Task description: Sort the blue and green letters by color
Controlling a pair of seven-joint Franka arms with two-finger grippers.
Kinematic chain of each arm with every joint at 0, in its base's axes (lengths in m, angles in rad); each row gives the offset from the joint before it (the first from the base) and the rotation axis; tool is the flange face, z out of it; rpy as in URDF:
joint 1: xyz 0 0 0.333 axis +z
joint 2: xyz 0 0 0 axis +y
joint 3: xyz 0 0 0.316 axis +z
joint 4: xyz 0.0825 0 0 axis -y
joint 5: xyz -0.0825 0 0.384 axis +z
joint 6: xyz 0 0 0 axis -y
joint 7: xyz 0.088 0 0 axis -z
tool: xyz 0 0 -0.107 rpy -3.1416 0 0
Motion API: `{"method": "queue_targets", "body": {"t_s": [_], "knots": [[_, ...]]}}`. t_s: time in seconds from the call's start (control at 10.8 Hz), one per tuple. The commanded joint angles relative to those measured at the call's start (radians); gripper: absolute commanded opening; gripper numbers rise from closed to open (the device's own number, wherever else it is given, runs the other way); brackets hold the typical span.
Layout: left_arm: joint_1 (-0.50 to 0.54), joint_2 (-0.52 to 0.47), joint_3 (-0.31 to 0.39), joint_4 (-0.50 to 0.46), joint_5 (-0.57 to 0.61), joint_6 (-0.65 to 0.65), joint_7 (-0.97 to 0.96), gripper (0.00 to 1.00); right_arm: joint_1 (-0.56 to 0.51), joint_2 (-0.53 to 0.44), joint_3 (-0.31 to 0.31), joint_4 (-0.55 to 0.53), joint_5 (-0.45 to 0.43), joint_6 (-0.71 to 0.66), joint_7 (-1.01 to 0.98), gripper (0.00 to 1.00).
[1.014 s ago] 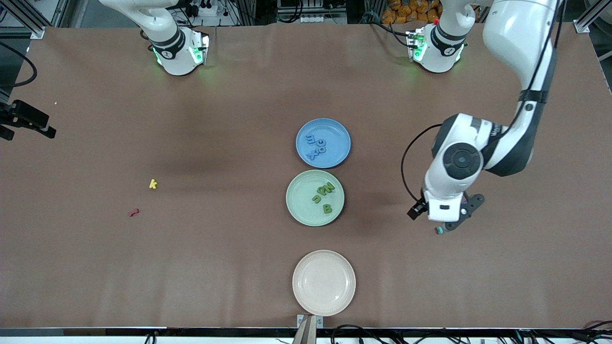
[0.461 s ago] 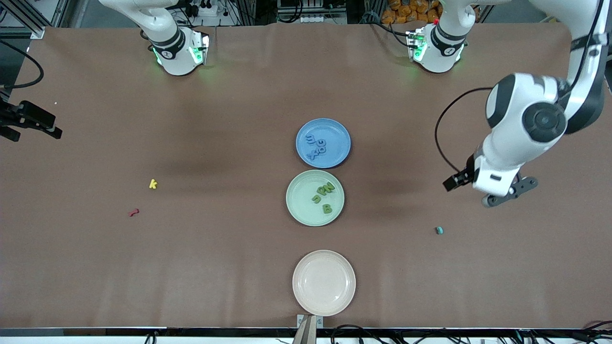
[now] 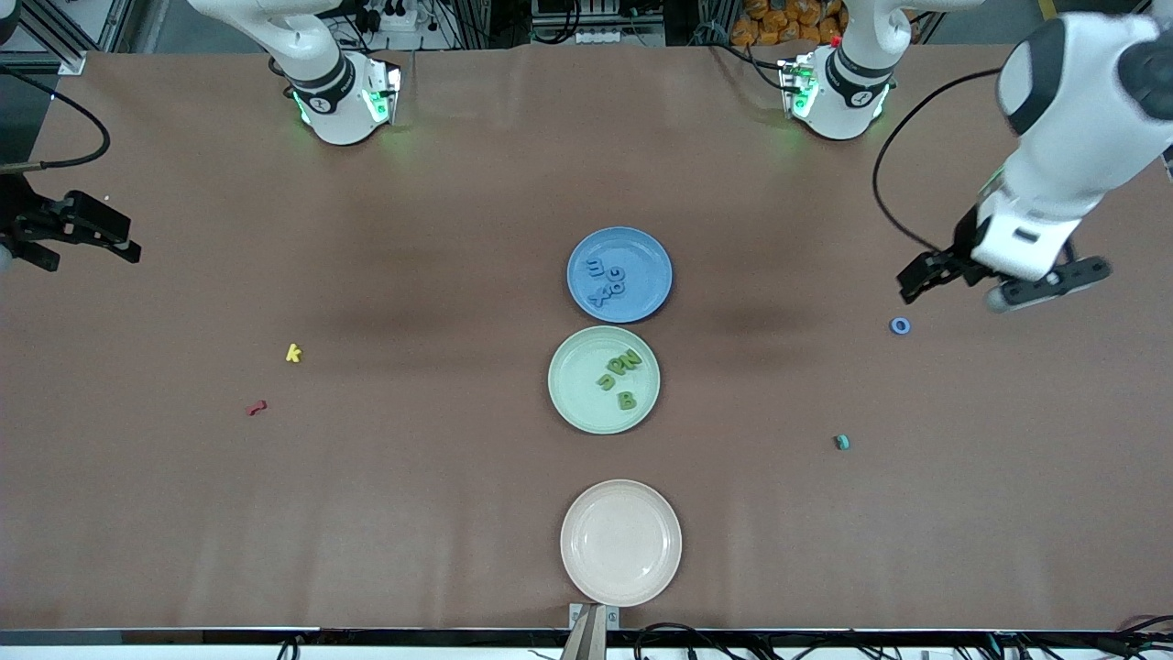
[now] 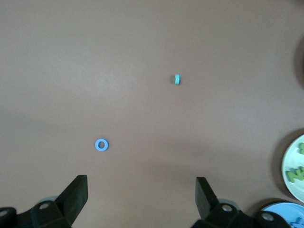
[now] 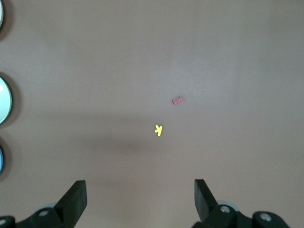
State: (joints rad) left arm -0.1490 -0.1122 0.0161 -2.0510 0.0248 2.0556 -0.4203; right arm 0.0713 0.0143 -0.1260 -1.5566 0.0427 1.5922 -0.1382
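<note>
The left gripper point(image 3: 1003, 286) hangs in the air over the bare table toward the left arm's end, with its fingers point(image 4: 76, 192) spread wide and nothing between them. One second ago it stood well above the table near the small teal piece point(image 3: 842, 443); it has since risen and drawn back toward its own base, leaving that piece where it lay. The withdrawal has uncovered a blue ring-shaped letter point(image 3: 901, 325), which lies flat on the table close below the gripper as the front view shows it and was hidden by the arm in both earlier pictures. The left wrist view confirms the ring point(image 4: 101, 145) and the teal piece point(image 4: 177, 79) lying well apart.

The right gripper point(image 3: 73, 234) waits over the table's edge at the right arm's end, fingers point(image 5: 73, 199) parted and empty; it has edged slightly inward over the second.

The blue plate point(image 3: 641, 247) carries the blue letters point(image 3: 606, 280) in a tight cluster. The green plate point(image 3: 573, 399), nearer the front camera, carries the green letters point(image 3: 621, 373). Neither group has shifted. The pale plate point(image 3: 620, 543), nearest the camera, also holds its position.

The yellow k point(image 3: 293, 353) and the small red letter point(image 3: 256, 408) lie near each other toward the right arm's end, unmoved.
</note>
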Motion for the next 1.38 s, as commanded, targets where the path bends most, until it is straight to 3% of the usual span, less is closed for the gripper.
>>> {"method": "queue_targets", "body": {"t_s": [0.0,0.18,0.46,0.55,1.29], "knots": [[0.049,-0.064,0.008,0.082,-0.028,-0.064,0.127,1.0,0.004,-0.011,0.0,0.001,-0.017,-0.014,-0.015,1.0],[0.048,-0.044,0.008,0.187,-0.032,-0.119,0.182,1.0,0.019,-0.013,0.0,0.006,-0.015,-0.021,-0.014,1.0],[0.04,0.086,0.007,0.496,-0.048,-0.413,0.304,1.0,0.073,-0.022,-0.007,0.016,-0.018,-0.024,-0.011,1.0],[0.048,0.103,0.01,0.543,-0.074,-0.464,0.314,1.0,0.09,-0.022,-0.01,0.041,-0.018,-0.029,-0.006,1.0],[0.039,0.1,0.005,0.551,-0.062,-0.491,0.425,1.0,0.117,-0.019,-0.004,0.047,-0.029,-0.09,0.0,1.0]]}}
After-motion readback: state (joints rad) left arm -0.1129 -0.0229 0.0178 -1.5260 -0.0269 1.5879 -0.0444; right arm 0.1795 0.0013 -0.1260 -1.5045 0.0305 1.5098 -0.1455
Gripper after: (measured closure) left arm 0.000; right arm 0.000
